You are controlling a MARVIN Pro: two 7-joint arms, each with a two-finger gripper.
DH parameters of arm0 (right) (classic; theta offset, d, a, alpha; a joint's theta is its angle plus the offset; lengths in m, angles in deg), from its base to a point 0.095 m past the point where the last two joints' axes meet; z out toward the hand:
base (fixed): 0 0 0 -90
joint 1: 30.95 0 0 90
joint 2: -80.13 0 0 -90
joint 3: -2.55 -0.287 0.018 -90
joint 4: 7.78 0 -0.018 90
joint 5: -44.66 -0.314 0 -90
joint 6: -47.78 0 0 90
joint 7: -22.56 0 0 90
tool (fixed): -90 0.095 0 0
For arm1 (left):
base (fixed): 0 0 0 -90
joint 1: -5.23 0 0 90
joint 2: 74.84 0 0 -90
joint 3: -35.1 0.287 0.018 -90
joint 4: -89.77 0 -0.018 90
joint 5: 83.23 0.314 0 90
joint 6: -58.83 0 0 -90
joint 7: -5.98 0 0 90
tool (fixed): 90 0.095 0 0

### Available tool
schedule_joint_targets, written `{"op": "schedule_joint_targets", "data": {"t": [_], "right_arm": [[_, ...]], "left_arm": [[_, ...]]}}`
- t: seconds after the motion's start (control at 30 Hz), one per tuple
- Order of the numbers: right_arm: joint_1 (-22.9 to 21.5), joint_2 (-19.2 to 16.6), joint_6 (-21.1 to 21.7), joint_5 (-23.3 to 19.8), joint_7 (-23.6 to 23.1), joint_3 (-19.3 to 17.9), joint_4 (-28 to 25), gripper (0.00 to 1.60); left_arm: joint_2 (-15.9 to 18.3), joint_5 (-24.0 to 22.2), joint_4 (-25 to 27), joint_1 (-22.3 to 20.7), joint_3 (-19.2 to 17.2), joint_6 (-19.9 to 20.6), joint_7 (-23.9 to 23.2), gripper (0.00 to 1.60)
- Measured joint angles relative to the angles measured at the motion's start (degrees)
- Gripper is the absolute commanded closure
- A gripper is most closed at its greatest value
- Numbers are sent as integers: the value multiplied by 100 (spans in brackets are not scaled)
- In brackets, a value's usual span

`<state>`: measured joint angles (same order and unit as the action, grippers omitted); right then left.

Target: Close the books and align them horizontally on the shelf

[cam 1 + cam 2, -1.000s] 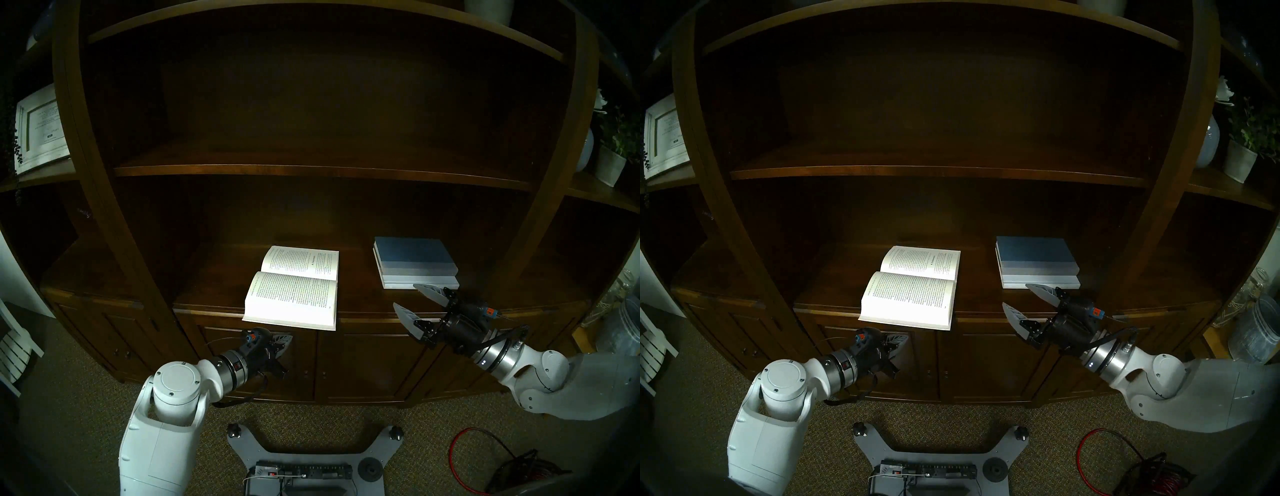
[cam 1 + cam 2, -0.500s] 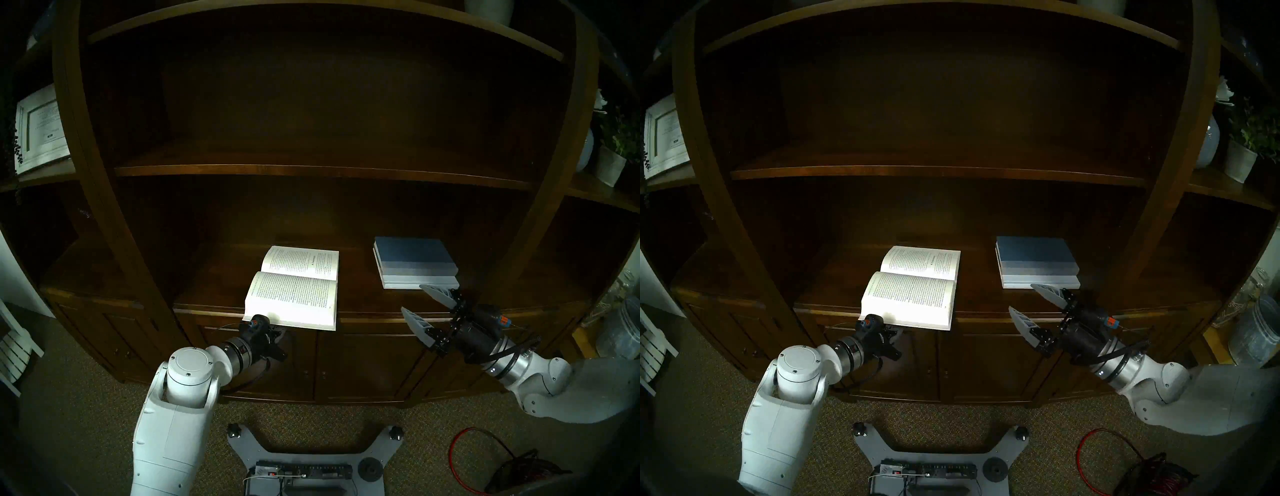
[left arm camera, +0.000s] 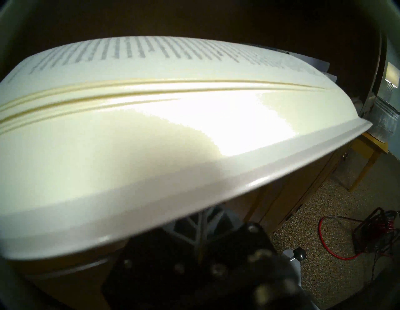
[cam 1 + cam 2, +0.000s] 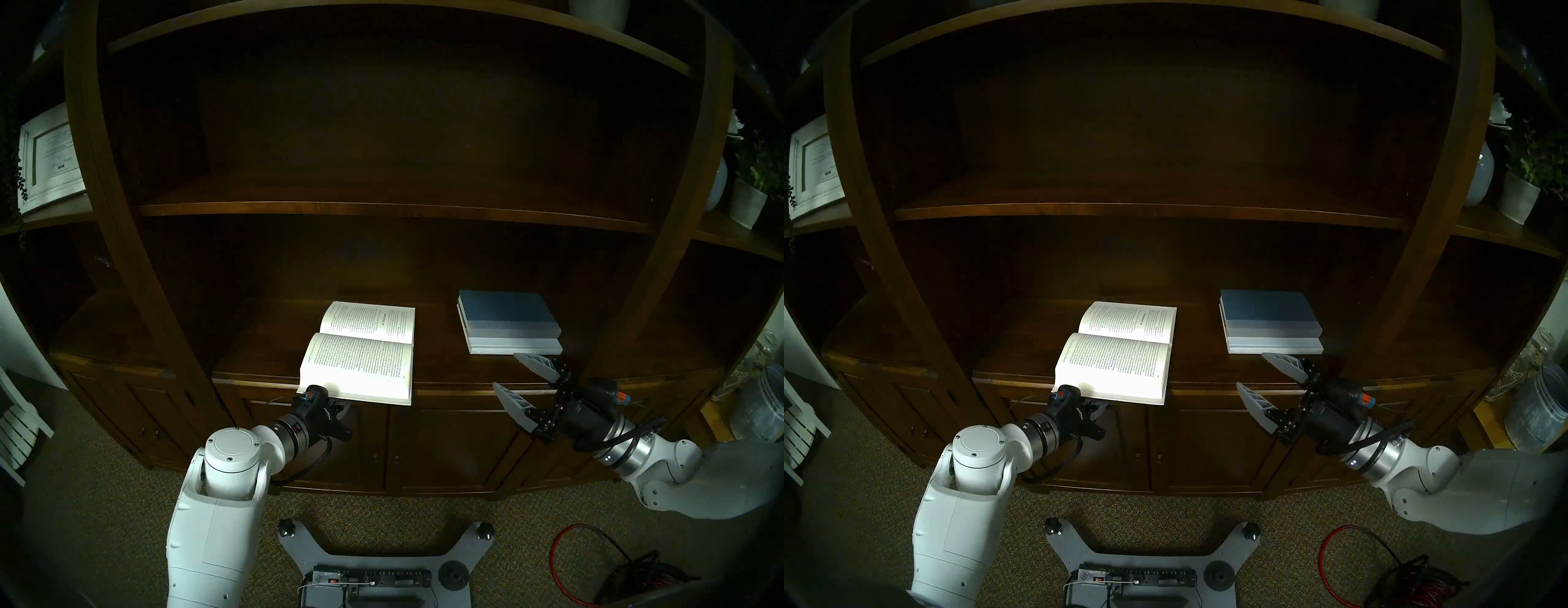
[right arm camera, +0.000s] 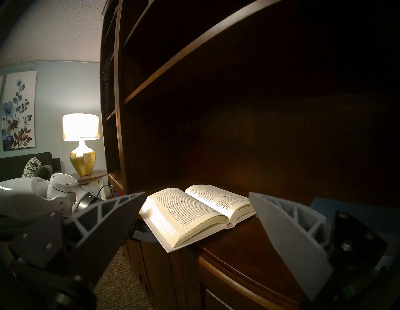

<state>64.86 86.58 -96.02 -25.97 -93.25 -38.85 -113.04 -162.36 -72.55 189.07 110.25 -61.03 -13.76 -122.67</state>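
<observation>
- Three books are lying on the shelf (image 4: 263,361): the open hardcover (image 4: 360,352) at frame centre, its near edge overhanging the ledge, and the blue hardcover (image 4: 505,316) stacked on the white book (image 4: 515,346) at centre right, both shut.
- Sitting at the lower left of centre, the left gripper (image 4: 341,409) is closed with its fingers pressed together, tucked just under the open book's overhanging cover; whether it is touching the cover is probably too hard to tell from the blurred wrist view.
- Hovering at the lower right, the right gripper (image 4: 515,375) is spread wide and empty, its upper finger just beside the white book's near edge.
- Pushing up from below is risking the open book sliding back or twisting instead of folding shut, since nothing is pinning the far half.
- Lifting off-centre could be fanning pages out.
- Tipping off the ledge is possible, because the near half is hanging unsupported.
</observation>
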Motion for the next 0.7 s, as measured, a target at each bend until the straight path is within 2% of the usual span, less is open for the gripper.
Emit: {"op": "schedule_joint_targets", "data": {"t": [0.5, 0.7], "right_arm": [[122, 0, -10, -322, -435, -173, 64, 0], [171, -1, -13, -457, -611, -238, 90, 0]], "left_arm": [[-106, -188, 396, 159, -307, -1, -163, 160], [-162, -330, 785, 24, -490, -77, -100, 160]]}}
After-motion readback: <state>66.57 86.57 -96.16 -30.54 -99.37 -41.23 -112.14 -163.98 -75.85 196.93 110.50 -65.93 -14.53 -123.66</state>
